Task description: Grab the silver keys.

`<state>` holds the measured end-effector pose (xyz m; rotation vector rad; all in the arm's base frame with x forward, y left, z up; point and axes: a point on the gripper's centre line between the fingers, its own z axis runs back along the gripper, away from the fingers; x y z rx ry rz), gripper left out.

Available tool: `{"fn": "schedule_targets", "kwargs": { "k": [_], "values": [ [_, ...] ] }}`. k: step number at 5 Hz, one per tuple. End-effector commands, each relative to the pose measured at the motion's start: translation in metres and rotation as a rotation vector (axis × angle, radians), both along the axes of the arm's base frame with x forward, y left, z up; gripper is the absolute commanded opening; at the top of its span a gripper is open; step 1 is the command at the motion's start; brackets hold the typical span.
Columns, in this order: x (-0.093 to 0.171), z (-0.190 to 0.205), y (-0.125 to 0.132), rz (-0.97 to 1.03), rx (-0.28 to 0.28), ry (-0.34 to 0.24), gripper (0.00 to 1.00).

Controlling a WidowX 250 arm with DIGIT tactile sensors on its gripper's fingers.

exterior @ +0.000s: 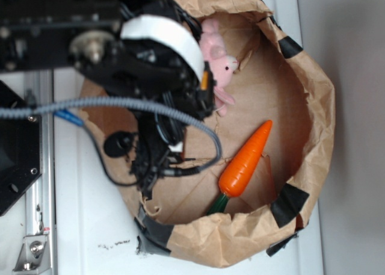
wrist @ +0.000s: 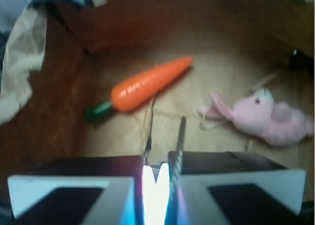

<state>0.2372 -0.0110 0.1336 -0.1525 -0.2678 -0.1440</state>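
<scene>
You are seeing the pincer (wrist: 156,168) pressing nearly together, pinching the silver keys (wrist: 180,134). A key blade and a thin wire are sticking out past the fingertips, though the wrist view is blurring the detail. The keys are hanging over the bare floor of the rolled-down paper bag (exterior: 319,106), which is sitting on the white table (exterior: 84,227). The orange carrot (wrist: 147,84) is lying just beyond the keys, apart from them, and the pink bunny (wrist: 266,114) is lying off to one side. The bag's crumpled wall is ringing everything, leaving open floor between carrot and bunny.
</scene>
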Motion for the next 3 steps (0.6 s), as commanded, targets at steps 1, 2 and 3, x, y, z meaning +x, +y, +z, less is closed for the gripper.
{"fn": "schedule_targets", "kwargs": {
  "k": [1,2,3],
  "values": [
    [0.0247,0.0211,-0.0038,0.063,0.014,0.0,0.0],
    [0.0265,0.0203,-0.0002,0.088,0.04,0.037,0.0],
    [0.0244,0.0187,-0.0001,0.086,0.059,0.019,0.0]
  ]
}}
